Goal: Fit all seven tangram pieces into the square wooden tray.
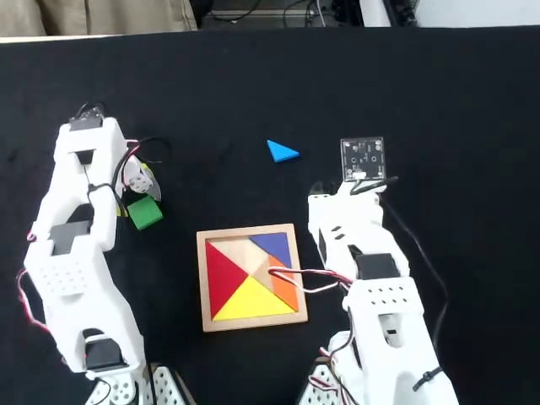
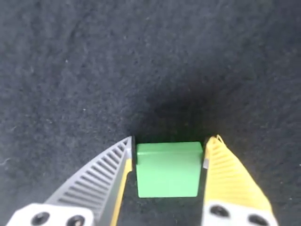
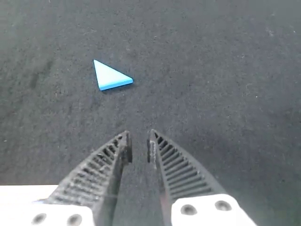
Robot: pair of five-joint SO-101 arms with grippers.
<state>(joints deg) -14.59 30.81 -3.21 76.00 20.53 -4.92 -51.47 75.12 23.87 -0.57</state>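
The square wooden tray (image 1: 202, 283) lies near the middle of a black table (image 1: 456, 101), between the two white arms. Inside it are a red triangle (image 1: 224, 274), a yellow triangle (image 1: 253, 301), an orange piece (image 1: 288, 288) and a purple piece (image 1: 274, 245), packed edge to edge. A pale patch the colour of bare wood sits between the red and purple pieces; whether it is a piece or the tray floor cannot be told.

Two pieces are outside the tray. A green square (image 1: 145, 213) is off to the tray's left, between the fingers of the left pincer (image 2: 171, 140), which is still closing on it. In the left wrist view its grey and yellow fingers stand at opposite sides of the block (image 2: 168, 169). A small blue triangle (image 1: 282, 152) lies flat on the table beyond the tray, well apart from it.

The right pincer (image 3: 139, 141) grips nothing. Its black fingers are drawn almost together with a thin slit between the tips, and they point toward the blue triangle (image 3: 110, 76), which lies ahead and off to one side.
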